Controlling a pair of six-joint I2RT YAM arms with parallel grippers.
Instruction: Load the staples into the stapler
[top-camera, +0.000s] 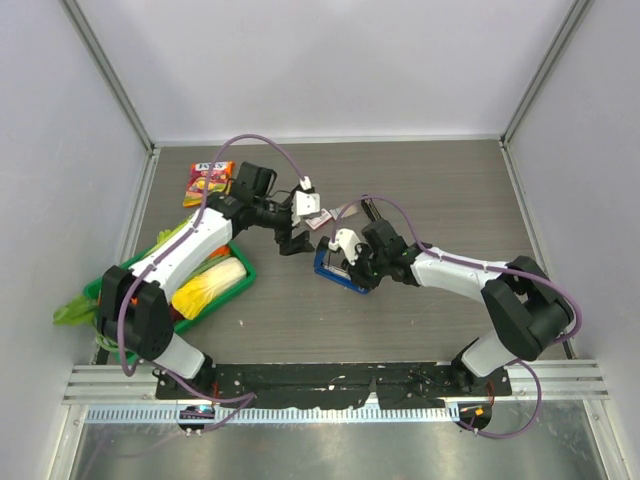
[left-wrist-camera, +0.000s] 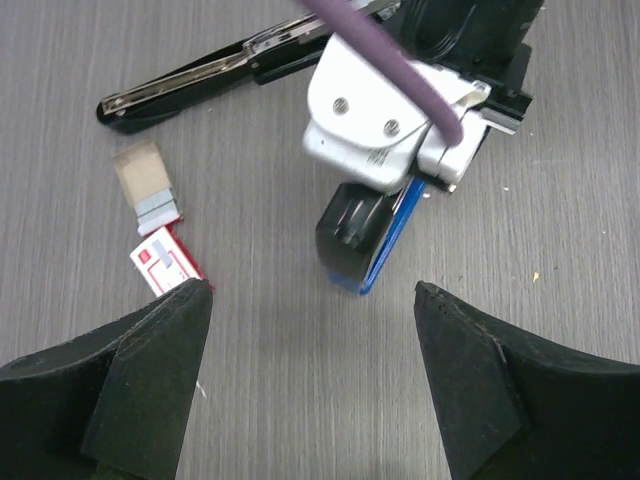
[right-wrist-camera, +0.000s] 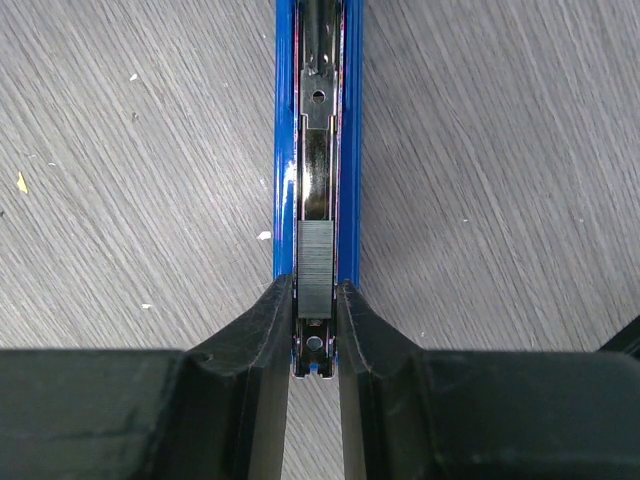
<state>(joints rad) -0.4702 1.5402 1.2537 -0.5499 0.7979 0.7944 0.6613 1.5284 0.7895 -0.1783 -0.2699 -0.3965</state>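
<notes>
The staples (right-wrist-camera: 318, 262) are a short grey strip lying in the long slot of the blue stapler (right-wrist-camera: 285, 150), at its near end. The right gripper (right-wrist-camera: 316, 335) has its two black fingers close together, pinching the strip from both sides. The left gripper (left-wrist-camera: 312, 290) hangs just above with its fingers wide apart, holding nothing. The stapler lies open on a grey wooden table (top-camera: 420, 180) with plain white walls (top-camera: 320, 60) around it. A small red and white box (left-wrist-camera: 165, 262) lies nearby with its flap open. A green tray (top-camera: 245, 265) holds a yellow vegetable (top-camera: 208, 285).
</notes>
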